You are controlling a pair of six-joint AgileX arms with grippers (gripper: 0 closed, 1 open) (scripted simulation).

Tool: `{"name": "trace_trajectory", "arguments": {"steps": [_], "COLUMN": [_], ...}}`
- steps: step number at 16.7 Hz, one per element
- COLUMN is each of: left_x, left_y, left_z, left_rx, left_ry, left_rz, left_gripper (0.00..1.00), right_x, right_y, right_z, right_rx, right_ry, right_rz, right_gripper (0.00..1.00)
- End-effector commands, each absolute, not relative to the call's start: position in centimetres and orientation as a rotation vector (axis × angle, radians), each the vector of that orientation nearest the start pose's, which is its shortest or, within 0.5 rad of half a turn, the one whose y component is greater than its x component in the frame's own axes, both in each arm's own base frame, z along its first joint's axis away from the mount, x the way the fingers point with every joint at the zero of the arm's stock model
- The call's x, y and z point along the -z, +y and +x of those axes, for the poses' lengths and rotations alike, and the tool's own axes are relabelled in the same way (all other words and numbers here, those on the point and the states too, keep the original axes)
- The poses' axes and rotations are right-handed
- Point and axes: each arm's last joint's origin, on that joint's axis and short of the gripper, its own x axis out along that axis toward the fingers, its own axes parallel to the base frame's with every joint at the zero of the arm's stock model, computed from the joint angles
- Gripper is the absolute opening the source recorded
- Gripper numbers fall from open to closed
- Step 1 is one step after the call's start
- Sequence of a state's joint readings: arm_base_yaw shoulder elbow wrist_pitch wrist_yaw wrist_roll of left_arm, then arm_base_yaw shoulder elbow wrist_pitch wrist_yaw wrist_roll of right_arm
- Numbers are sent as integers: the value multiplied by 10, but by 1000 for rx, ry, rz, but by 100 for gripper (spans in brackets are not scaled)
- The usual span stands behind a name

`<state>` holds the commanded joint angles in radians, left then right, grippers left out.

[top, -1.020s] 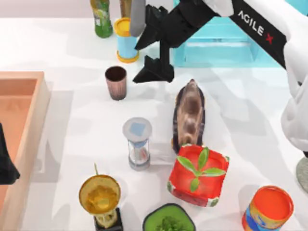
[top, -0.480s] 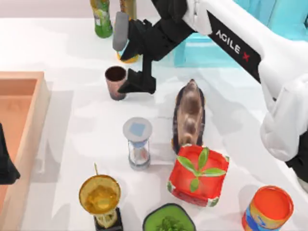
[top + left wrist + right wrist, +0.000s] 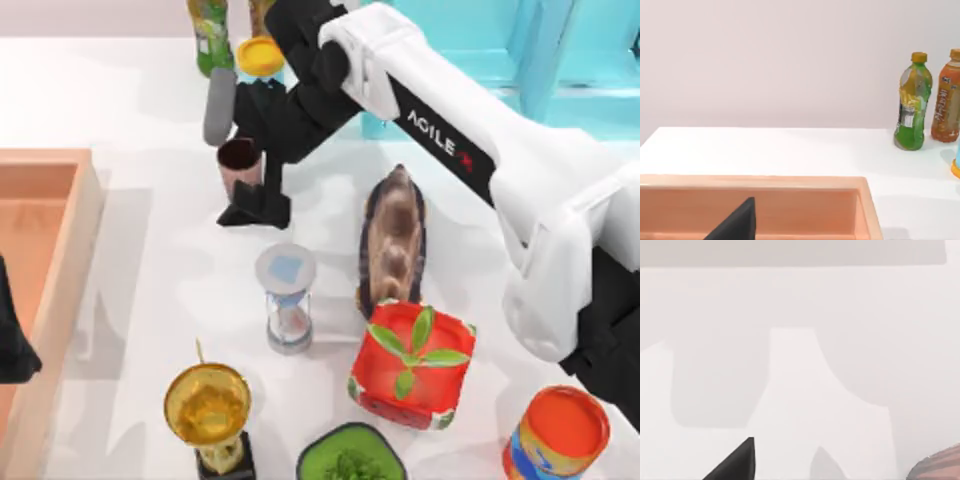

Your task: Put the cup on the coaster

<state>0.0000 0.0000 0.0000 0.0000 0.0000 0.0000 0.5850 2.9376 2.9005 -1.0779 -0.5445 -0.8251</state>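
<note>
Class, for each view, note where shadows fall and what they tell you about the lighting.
Top view: the hourglass and trophy cast soft grey shadows toward the table's left, so the light comes from the right. Right wrist view: broad, soft-edged arm shadows cross the white table. Left wrist view: even light, with faint shadows beside the green bottle.

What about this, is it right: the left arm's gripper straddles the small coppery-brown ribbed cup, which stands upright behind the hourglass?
Not quite: it is the right gripper, fingers open, that straddles the small coppery-brown ribbed cup, as the top view shows. The left gripper is parked over the orange tray at the table's left. The cup does stand upright behind the hourglass.
</note>
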Motion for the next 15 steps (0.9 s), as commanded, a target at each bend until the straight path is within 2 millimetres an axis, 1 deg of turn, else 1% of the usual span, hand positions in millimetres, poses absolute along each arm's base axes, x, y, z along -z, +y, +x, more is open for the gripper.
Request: {"name": "trace_trajectory", "arguments": {"steps": [13,14,15], "left_x": [-160,-160,-160], "left_y": [-1,-1,-1], "left_z": [106,106,106], "left_rx": [0,0,0], "left_ry": [0,0,0], "left_rz": [0,0,0], "left_gripper": [100,100,100], "right_x": [-120,-120,-120], "right_y": [337,337,337], "right_z": [464,464,464], "right_rx": [-1451,-1451,-1451], "right_ry": [679,679,679], "right_rz": [-673,-673,-673], "right_gripper": [2,0,0]}}
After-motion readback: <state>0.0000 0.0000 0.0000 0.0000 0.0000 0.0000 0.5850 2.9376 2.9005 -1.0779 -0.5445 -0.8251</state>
